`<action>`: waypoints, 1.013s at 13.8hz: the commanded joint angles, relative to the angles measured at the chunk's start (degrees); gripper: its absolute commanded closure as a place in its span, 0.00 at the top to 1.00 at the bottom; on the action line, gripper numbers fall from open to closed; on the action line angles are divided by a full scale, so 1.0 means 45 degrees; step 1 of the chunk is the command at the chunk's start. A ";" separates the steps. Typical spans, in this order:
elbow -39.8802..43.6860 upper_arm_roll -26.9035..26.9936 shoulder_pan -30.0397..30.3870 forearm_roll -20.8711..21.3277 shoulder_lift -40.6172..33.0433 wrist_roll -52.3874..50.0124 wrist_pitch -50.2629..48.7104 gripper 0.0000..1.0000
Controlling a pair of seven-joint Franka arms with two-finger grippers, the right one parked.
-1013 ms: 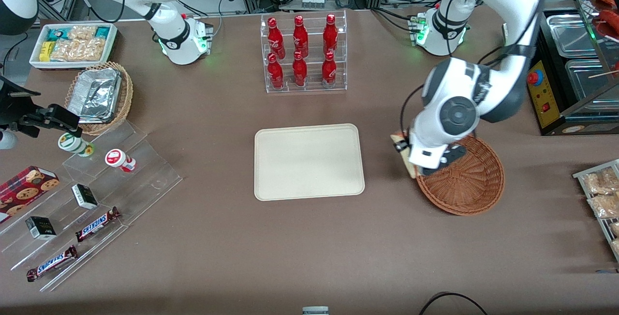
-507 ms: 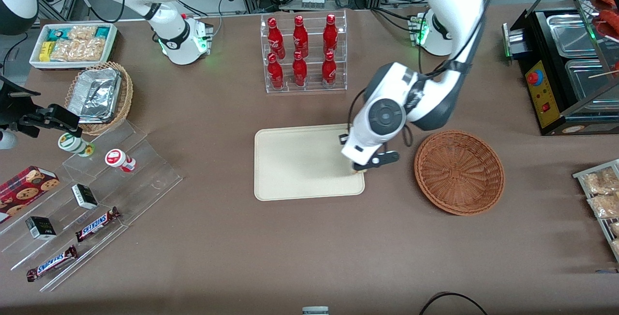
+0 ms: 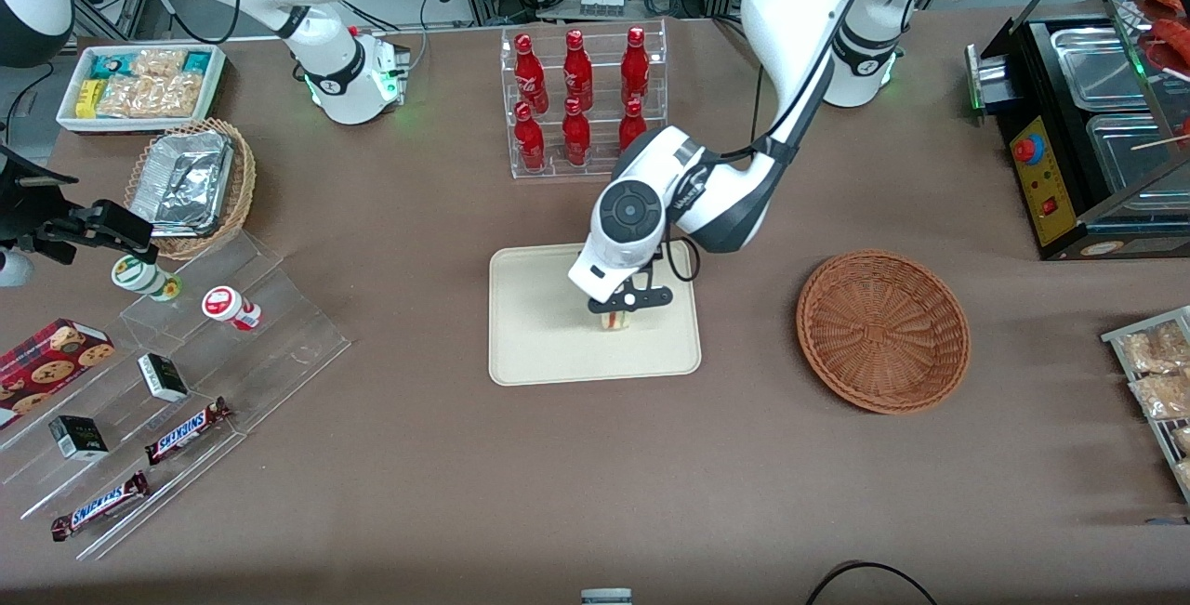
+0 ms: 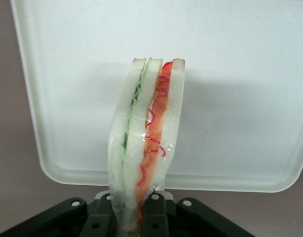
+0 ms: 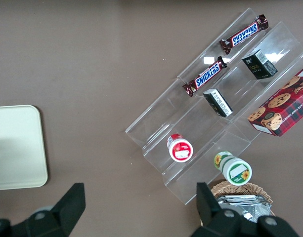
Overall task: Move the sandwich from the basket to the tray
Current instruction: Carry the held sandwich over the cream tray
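One sandwich (image 4: 146,133), pinched upright in the gripper (image 3: 621,306) above the tray (image 3: 530,345), should be lowered gently before release.

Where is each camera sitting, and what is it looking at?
Front view: high up, facing both arms across the table; the gripper holds the sandwich over the tray.
Left wrist view: looks down past the fingers at the sandwich and tray.
Right wrist view: above the table, its own dark gripper showing.
All three show the tray.
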 commanded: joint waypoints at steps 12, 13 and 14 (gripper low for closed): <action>0.0564 0.0516 -0.0403 0.0356 0.1104 -0.0628 0.0902 0.00; 0.0564 0.0516 -0.0384 0.0356 0.1104 -0.0648 0.0902 0.00; 0.0545 0.0535 -0.0384 0.0337 0.1143 -0.0667 0.0902 0.00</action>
